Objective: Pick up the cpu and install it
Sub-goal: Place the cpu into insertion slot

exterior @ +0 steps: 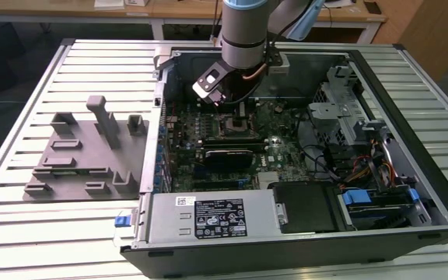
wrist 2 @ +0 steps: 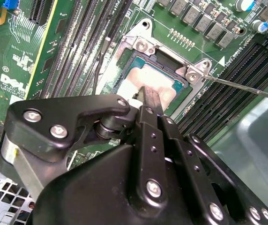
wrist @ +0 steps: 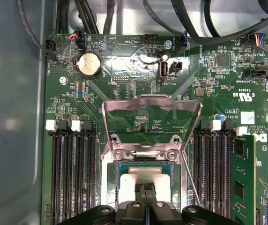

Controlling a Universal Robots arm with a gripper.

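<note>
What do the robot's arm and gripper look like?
The arm is a round silver-grey tube with pale blue parts near the top. A copper-coloured cable loops at its wrist. The gripper is black, built from flat jointed plates held together by shiny silver screws.

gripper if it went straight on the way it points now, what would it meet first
Most likely the cpu, which lies in the open socket right ahead of the gripper. Depth is unclear, so the tips may already be touching it.
</note>
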